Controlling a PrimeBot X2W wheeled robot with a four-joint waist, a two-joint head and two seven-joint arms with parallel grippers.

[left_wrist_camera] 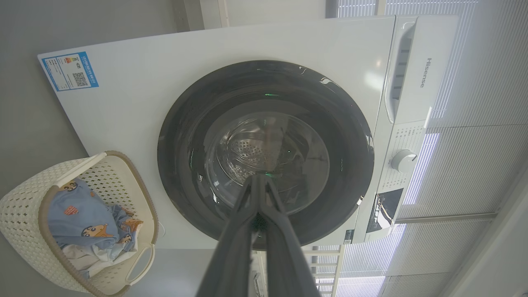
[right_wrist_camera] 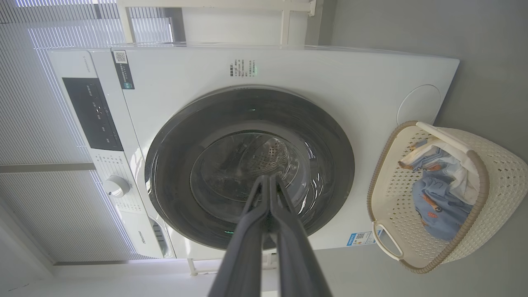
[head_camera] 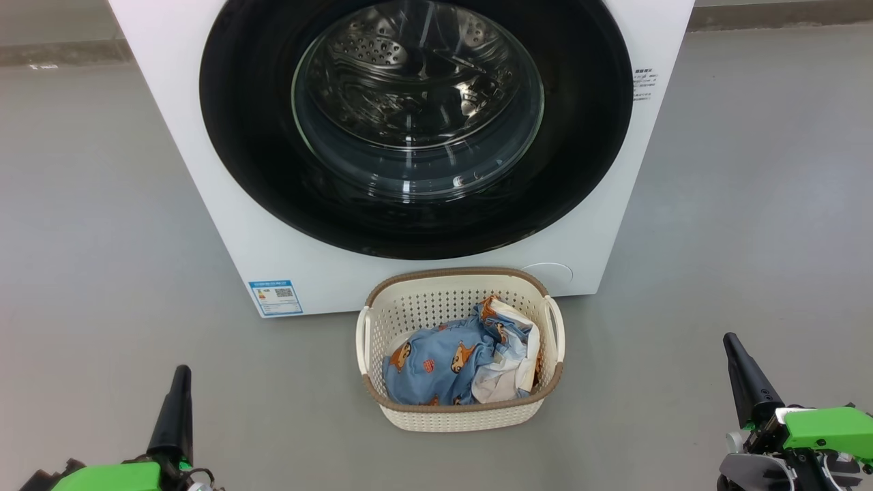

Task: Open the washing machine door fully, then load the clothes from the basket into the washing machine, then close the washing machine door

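The white washing machine point(head_camera: 225, 225) stands ahead with its round glossy black door point(head_camera: 259, 164) closed flat against the front; the steel drum shows through the glass window. On the floor right in front of it sits the cream basket point(head_camera: 450, 416) holding the clothes point(head_camera: 436, 365), blue printed fabric beside white cloth. My left gripper point(head_camera: 181, 372) rests low at the left, shut and holding nothing. My right gripper point(head_camera: 731, 339) rests low at the right, also shut and holding nothing. Both are well back from the basket. The wrist views show the door point(left_wrist_camera: 185, 119) point(right_wrist_camera: 330, 136) and the basket point(left_wrist_camera: 24, 206) point(right_wrist_camera: 495, 156).
Grey floor point(head_camera: 102, 239) spreads on both sides of the machine and basket. A blue label sticker point(head_camera: 275, 296) is at the machine's lower left corner. The control panel with a knob point(left_wrist_camera: 403, 161) runs along the machine's top. Window blinds point(right_wrist_camera: 37, 136) hang behind.
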